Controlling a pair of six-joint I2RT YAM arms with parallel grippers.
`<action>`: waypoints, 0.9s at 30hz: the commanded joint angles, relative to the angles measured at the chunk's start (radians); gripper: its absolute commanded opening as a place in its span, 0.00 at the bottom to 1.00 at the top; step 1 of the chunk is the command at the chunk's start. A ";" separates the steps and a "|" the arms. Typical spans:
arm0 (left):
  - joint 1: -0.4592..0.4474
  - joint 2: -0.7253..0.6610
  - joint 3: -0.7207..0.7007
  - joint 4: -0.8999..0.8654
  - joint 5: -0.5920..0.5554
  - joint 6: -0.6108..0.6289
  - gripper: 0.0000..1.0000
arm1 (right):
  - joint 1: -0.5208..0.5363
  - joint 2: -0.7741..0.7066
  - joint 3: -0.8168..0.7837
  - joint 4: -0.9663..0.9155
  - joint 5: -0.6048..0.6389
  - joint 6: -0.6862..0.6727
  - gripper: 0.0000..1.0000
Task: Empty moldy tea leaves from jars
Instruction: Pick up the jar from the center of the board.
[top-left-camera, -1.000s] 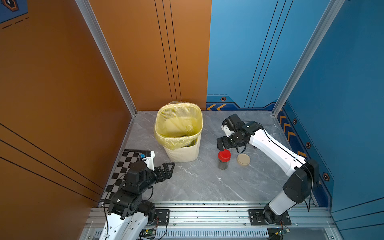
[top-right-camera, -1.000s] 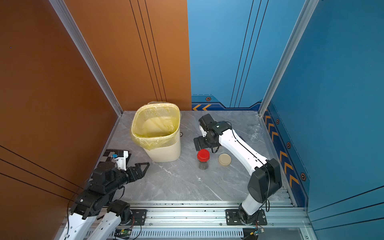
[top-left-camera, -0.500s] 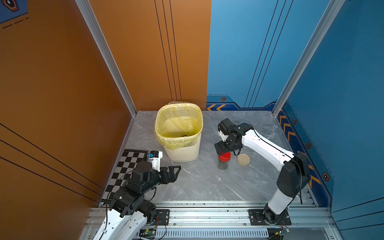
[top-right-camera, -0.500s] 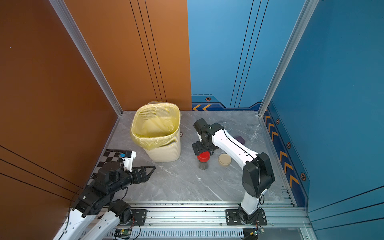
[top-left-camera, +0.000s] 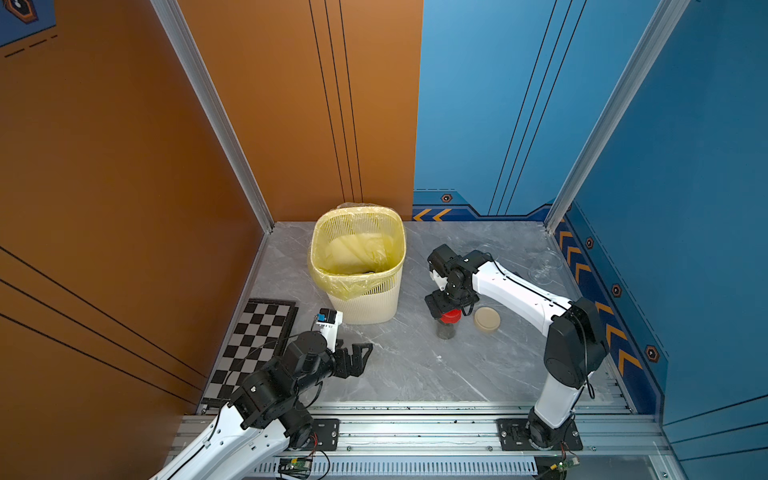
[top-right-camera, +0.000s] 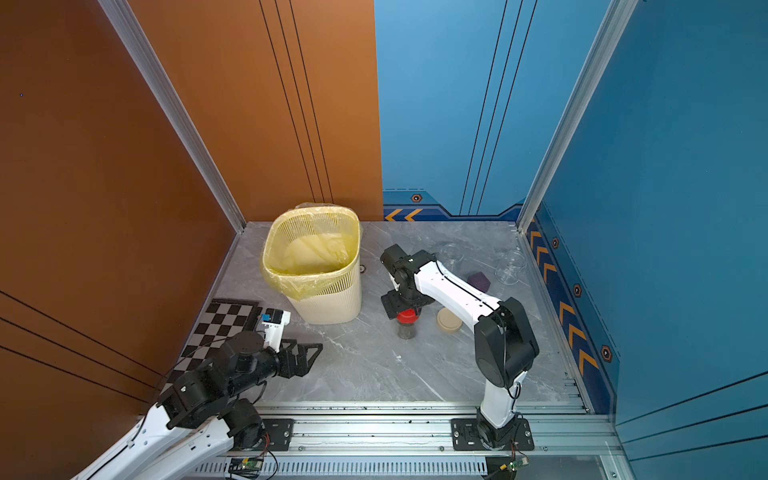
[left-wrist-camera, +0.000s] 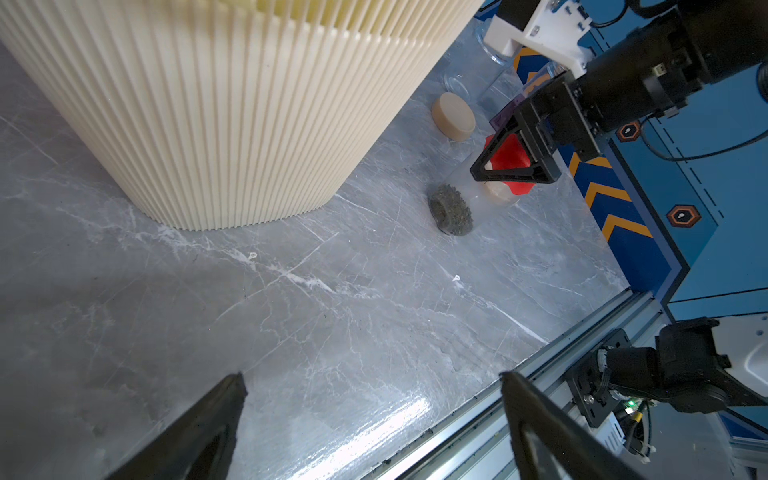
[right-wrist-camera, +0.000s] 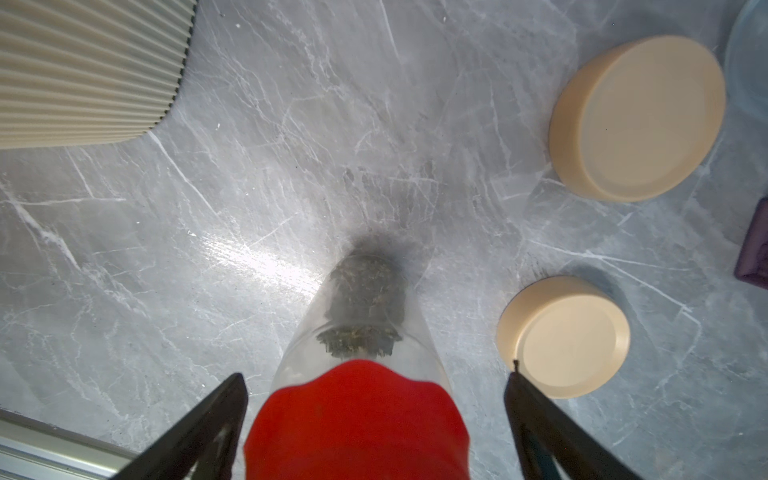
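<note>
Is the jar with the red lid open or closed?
Closed: the red lid sits on the upright jar, with tea leaves at its bottom.

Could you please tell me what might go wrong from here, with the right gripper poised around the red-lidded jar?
1. The red lid sits off-centre between the jaws of the open right gripper, so closing could nudge the upright jar over.
2. A beige lid lies close beside one finger and might get bumped.
3. The left gripper is open, away from the jar, so twisting may just spin the jar.
</note>
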 joint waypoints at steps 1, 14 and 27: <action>-0.036 0.002 -0.011 0.036 -0.100 -0.001 0.98 | 0.010 0.017 -0.021 -0.014 0.003 -0.007 0.94; -0.059 -0.010 -0.026 0.036 -0.116 -0.009 0.98 | 0.019 0.042 -0.043 -0.011 0.010 0.001 0.90; -0.063 -0.017 -0.031 0.036 -0.127 -0.009 0.98 | 0.022 0.059 -0.047 -0.019 -0.011 -0.002 0.77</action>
